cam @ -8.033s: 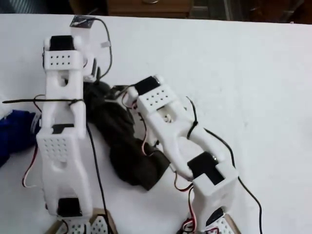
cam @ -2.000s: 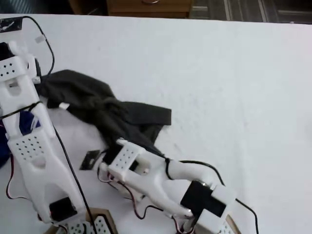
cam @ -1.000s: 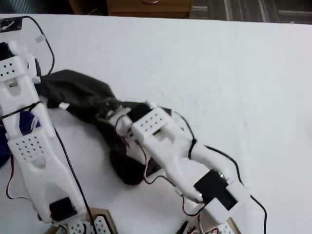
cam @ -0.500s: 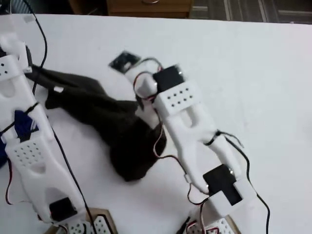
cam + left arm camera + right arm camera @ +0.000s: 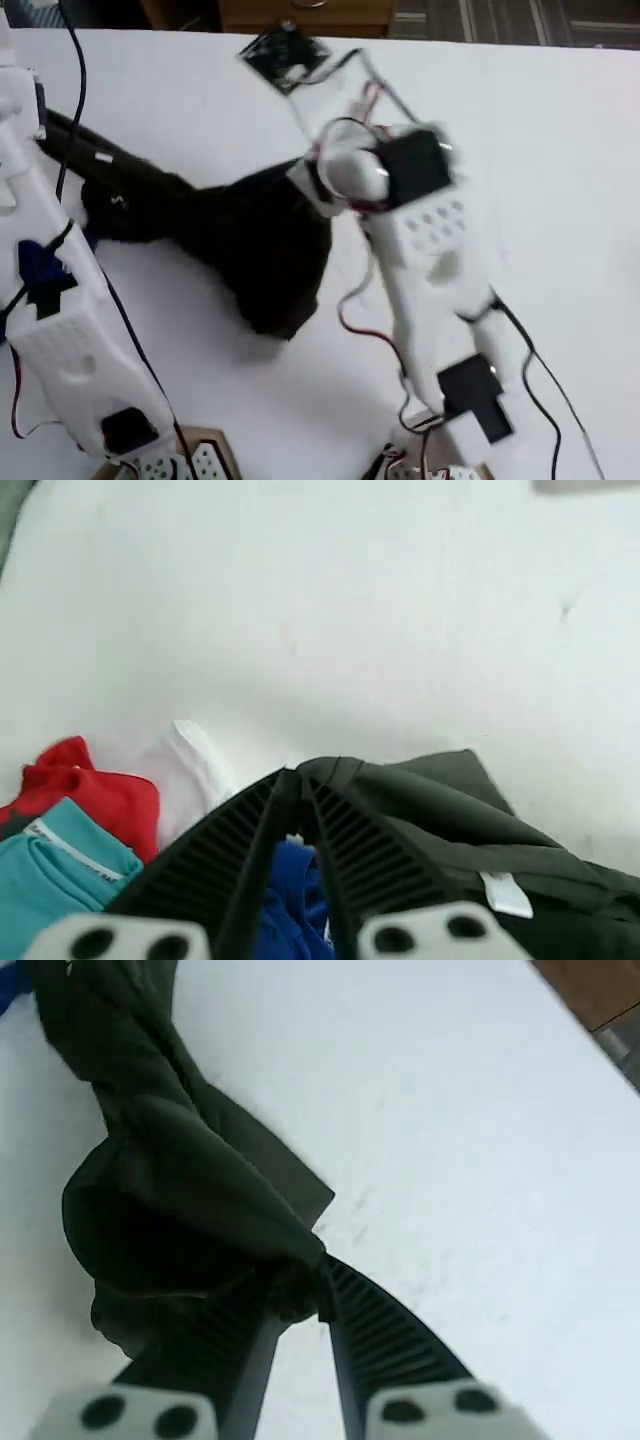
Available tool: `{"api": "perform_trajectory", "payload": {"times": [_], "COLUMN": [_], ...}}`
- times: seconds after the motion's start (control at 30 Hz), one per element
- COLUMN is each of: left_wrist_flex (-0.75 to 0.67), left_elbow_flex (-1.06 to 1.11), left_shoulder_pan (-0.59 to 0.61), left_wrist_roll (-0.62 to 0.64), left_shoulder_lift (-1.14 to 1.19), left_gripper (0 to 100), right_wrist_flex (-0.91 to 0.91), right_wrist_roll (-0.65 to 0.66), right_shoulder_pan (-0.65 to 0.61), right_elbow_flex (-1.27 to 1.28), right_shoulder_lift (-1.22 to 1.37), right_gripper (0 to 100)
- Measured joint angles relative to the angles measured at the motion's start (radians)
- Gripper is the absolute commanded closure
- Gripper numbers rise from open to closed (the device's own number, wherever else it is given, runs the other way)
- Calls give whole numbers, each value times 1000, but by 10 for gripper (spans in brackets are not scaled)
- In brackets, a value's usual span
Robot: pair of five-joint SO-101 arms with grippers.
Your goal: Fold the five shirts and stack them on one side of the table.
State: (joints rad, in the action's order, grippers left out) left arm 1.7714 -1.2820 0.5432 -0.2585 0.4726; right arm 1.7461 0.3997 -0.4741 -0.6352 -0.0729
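Black shirt (right arm outstretched)

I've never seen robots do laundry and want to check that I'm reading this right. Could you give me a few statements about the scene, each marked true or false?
1. The left gripper and the right gripper are both shut on the dark shirt. True.
2. The dark shirt is neatly folded. False: it is bunched and drawn out between the two grippers.
3. A red shirt and a teal shirt lie touching each other near the left gripper. True.
4. The table is black. False: it is white.
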Motion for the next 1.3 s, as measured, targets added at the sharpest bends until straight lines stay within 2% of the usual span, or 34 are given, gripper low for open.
{"api": "perform_trajectory", "payload": {"times": [0.2,0.33,0.43,0.67,0.83,0.93,1.07,1.3], "left_wrist_flex": [0,0,0,0,0,-8,-150,-486], "left_elbow_flex": [0,-2,-2,-2,97,273,566,927], "left_shoulder_pan": [0,0,0,0,2,2,40,146], "left_wrist_roll": [-2,-5,-5,-5,-17,-107,-207,-258], "left_shoulder_lift": [-32,-32,-32,-32,-34,-34,-32,-32], "left_gripper": [974,974,974,970,941,895,852,841], "right_wrist_flex": [3,3,3,3,3,3,3,3], "right_wrist_roll": [2,32,38,38,71,75,75,75], "right_shoulder_pan": [41,32,-29,-265,-284,-290,-281,-143], "right_elbow_flex": [38,216,410,853,1076,1123,1138,1138], "right_shoulder_lift": [-230,-382,-471,-554,-555,-580,-592,-592], "right_gripper": [981,981,981,980,980,980,980,980]}}
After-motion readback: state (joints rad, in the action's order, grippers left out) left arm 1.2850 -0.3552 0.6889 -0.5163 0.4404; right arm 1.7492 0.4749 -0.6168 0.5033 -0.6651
